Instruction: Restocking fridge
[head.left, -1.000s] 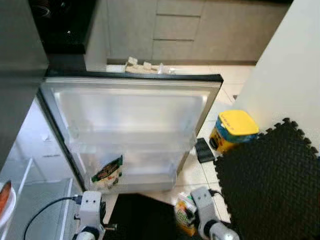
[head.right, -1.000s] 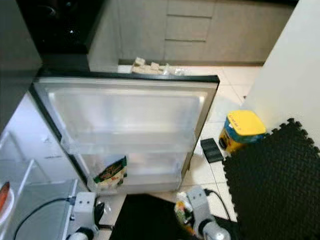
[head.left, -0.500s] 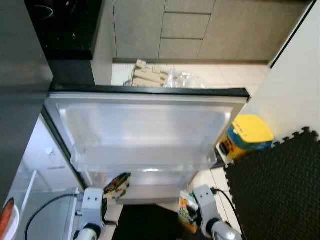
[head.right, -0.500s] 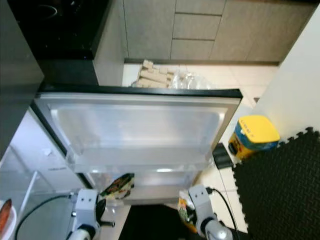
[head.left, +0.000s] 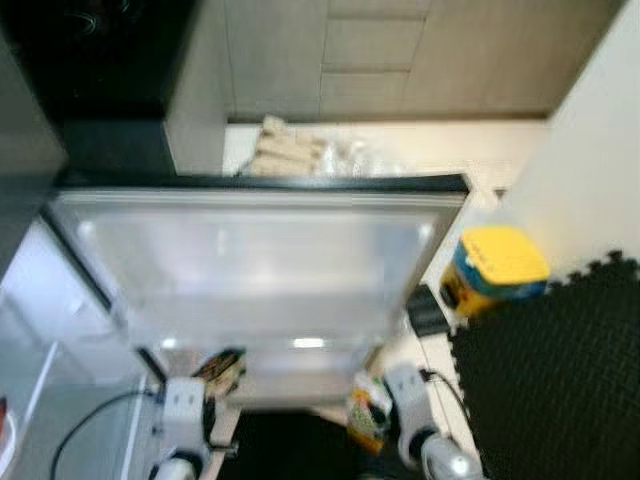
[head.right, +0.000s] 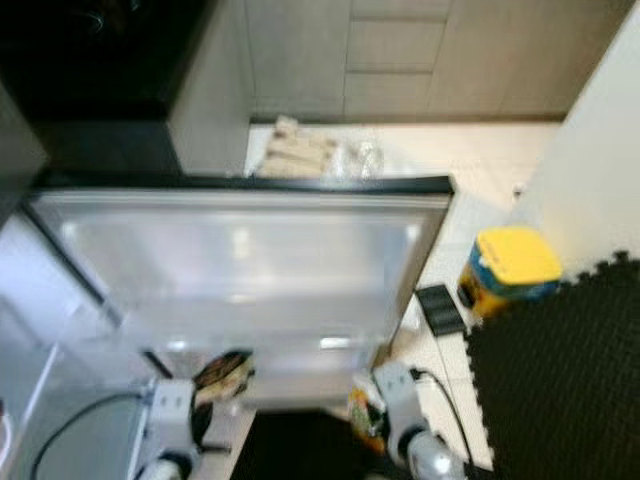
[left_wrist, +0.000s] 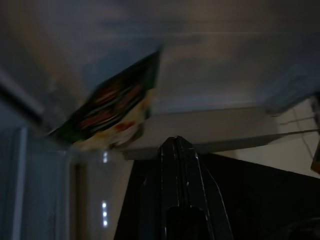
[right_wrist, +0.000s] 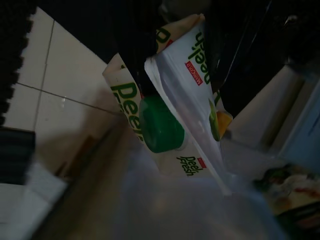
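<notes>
Head camera looks down on the open fridge door, swung wide across the middle of the scene, its pale inner shelves facing us and the picture a little blurred. Low in the door's bottom shelf sits a dark green snack packet, tilted, near the left side. The left gripper sits just in front of that shelf, its two black fingers pressed flat together with nothing between them, the packet just beyond and to one side of the tips. Over on the right, the right gripper is down near the bottom right corner of the door, clamped on a juice carton, white with green lettering and a round green cap; in the wrist view the carton fills the space between the fingers and hangs above the floor tiles, tilted. From the head camera the carton shows as a bright green and orange patch just left of the right wrist. Further right on the floor stands a yellow-lidded tub with a blue band, next to a black foam mat, and a small dark flat object lies between the tub and the door. Beyond the door's far edge, some pale bundled items lie on the floor before the grey cabinets
</notes>
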